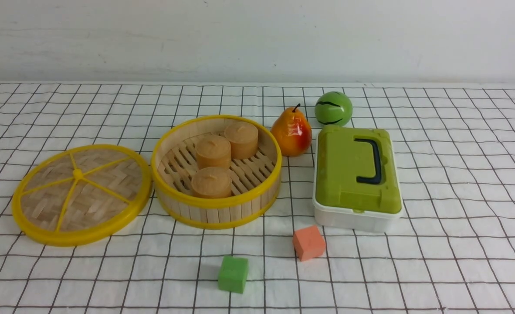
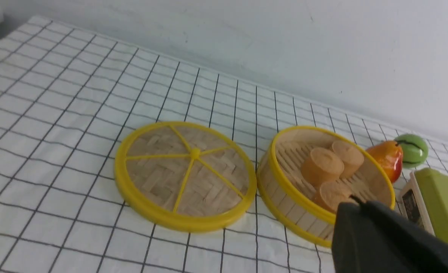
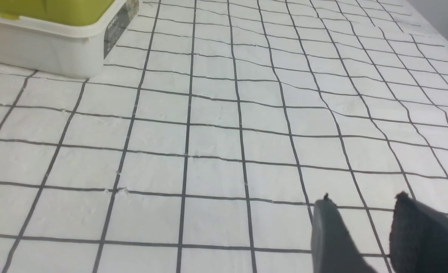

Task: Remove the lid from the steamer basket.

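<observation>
Find the lid [image 1: 82, 194] off and flat on the checked cloth [image 1: 458, 261], spokes up, just beside the steamer basket [image 1: 214, 214] on the robot's left; rims touching or very nearly so (cannot tell which). See the basket open, contents exposed. Judge the removal itself done, with only a clean exit left.

See the left gripper [image 2: 354, 206] in its wrist view only, high above the table, well away from the basket; read it as closed, with nothing in it. See the right gripper [image 3: 364, 199] over bare cloth, well apart from the task things, fingers parted and empty.

For the exit:
- Keep the left arm high during any sideways travel.
- Avoid sweeping low across the basket rim: probably light, likely to slide on cloth.
- Leave the lid flat and off the basket's edge.
- Keep the right arm parked.

Count:
- 1 lid
- 1 steamer basket
- 3 tan round buns [image 1: 213, 151] on the slatted floor
- 1 pear [image 1: 291, 133]
- 1 green ball [image 1: 333, 108]
- 1 white box [image 1: 349, 218] with green top
- 1 orange cube [image 1: 309, 242]
- 1 green cube [image 1: 233, 274]
</observation>
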`<state>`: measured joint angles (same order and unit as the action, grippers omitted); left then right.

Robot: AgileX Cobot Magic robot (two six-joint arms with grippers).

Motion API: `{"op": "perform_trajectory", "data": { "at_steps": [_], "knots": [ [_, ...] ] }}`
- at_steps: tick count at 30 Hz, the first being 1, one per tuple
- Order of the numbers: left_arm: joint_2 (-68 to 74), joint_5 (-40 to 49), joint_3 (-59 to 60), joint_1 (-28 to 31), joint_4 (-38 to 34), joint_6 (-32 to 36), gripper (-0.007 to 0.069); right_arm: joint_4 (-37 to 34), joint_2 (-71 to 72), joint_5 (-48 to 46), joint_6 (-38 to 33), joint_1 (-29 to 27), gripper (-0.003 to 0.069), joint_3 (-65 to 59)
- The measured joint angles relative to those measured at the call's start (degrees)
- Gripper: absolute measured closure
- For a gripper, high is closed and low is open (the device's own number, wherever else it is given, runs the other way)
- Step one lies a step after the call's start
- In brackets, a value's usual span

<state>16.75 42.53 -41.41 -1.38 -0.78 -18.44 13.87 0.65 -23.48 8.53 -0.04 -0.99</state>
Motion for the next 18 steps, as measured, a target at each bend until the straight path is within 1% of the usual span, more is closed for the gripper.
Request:
{"op": "perform_trajectory", "data": {
  "at_steps": [3,6,7,9,11,12,14,15,17,18],
  "knots": [
    [0.0,1.3,0.3,-1.0,0.8,0.5,0.0637,0.0,0.0,0.0,0.0,0.0,0.0419,0.0],
    [-1.0,1.7,0.9,-3.3,4.9,0.6,0.0637,0.0,0.0,0.0,0.0,0.0,0.0419,0.0],
    [-1.0,1.6,1.1,-3.5,5.3,0.6,0.0637,0.0,0.0,0.0,0.0,0.0,0.0419,0.0],
    [-4.6,-0.7,4.2,-6.3,9.2,0.6,0.0637,0.0,0.0,0.0,0.0,0.0,0.0419,0.0],
    [-8.8,-4.9,8.9,-8.3,11.5,0.6,0.0637,0.0,0.0,0.0,0.0,0.0,0.0419,0.0],
    [-9.2,-4.9,9.4,-8.4,11.7,0.6,0.0637,0.0,0.0,0.0,0.0,0.0,0.0419,0.0],
    [-15.8,-12.5,16.7,-9.1,13.9,0.6,0.0637,0.0,0.0,0.0,0.0,0.0,0.0419,0.0],
    [-15.8,-13.1,17.3,-9.1,14.0,0.6,0.0637,0.0,0.0,0.0,0.0,0.0,0.0419,0.0],
    [-17.6,-22.0,26.3,-9.0,14.7,0.6,0.0636,0.0,0.0,0.0,0.0,0.0,0.0419,0.0],
    [-17.6,-24.7,28.8,-8.9,14.8,0.6,0.0636,0.0,0.0,0.0,0.0,0.0,0.0419,0.0]
  ]
}}
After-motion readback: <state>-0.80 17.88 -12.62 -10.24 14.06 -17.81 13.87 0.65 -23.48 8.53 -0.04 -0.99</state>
